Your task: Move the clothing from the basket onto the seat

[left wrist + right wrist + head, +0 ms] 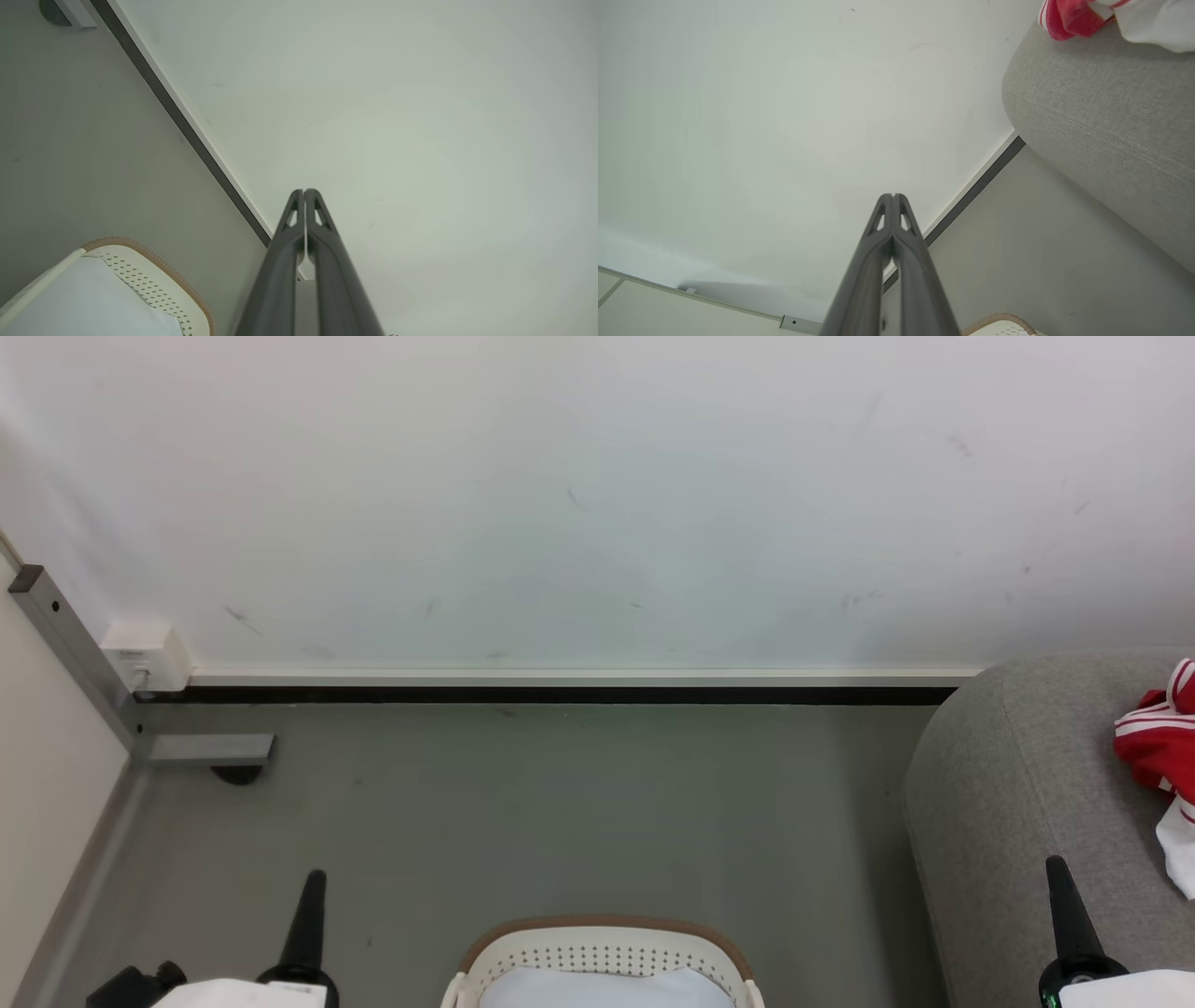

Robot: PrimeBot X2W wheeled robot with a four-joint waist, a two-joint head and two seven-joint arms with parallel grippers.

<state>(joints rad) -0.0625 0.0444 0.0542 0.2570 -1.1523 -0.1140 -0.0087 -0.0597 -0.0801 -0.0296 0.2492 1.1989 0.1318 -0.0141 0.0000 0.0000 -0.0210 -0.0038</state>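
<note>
The red clothing (pixel 1160 747) with white striped trim lies on the grey seat (pixel 1018 784) at the right edge; in the right wrist view the clothing (pixel 1069 18) rests on the seat (pixel 1101 116) at the top right. The cream basket (pixel 602 957) with a tan rim stands on the floor at the bottom centre, a pale blue-white cloth (pixel 602 989) inside it. My left gripper (pixel 316 877) is shut and empty, left of the basket. My right gripper (pixel 1055 863) is shut and empty, in front of the seat. The left wrist view shows the basket (pixel 154 280) beside my left gripper (pixel 304 191).
A white wall (pixel 597 495) with a dark skirting strip (pixel 560 694) stands ahead. A grey metal bracket (pixel 210 748) and a white socket box (pixel 145 656) sit at the left corner. Grey floor (pixel 560 803) spreads between the basket and the wall.
</note>
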